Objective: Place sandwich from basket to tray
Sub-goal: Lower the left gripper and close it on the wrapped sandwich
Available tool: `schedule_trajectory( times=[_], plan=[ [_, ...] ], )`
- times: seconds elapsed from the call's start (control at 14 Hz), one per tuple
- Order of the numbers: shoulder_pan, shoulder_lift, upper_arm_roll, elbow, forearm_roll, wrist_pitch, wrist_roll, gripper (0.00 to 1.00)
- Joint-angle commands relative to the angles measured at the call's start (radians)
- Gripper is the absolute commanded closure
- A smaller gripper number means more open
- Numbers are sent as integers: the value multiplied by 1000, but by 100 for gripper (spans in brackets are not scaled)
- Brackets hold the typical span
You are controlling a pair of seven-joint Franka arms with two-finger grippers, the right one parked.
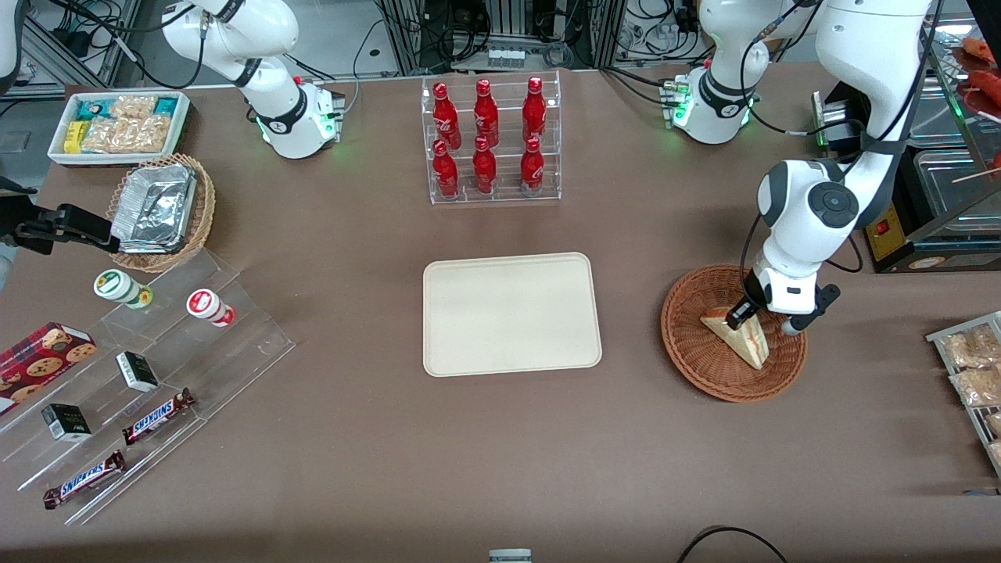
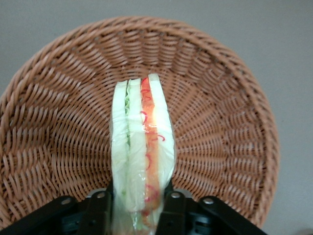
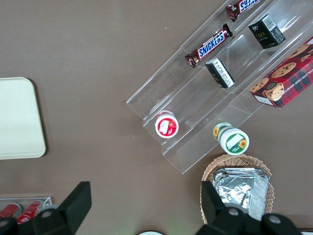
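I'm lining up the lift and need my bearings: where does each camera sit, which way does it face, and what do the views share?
Front view: high above the table, looking down at both arms; the gripper is down in the basket at the sandwich.
Left wrist view: on the working arm, looking along its fingers into the basket; they flank the sandwich.
Right wrist view: on the parked arm, looking down at the tray and the candy shelf; its own fingers show.
Shared: front and left wrist show sandwich and basket; front and right wrist show the tray.
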Motion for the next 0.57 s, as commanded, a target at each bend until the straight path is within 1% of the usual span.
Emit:
schedule_trajectory(
  times=[0.0,0.07,0.21,0.29,0.43,0.5],
  plan=[
    [-11,-115,-7,50,14,-185,-11,100],
    [-13,-139,-12,109,14,-309,-11,100],
    [-52,-136,-27,276,14,-579,-10,100],
    [-80,-130,-28,344,14,-670,-8,100],
    [-167,-107,-32,430,14,-761,-8,100],
    [-215,-91,-33,444,12,-764,-16,100]
  ],
)
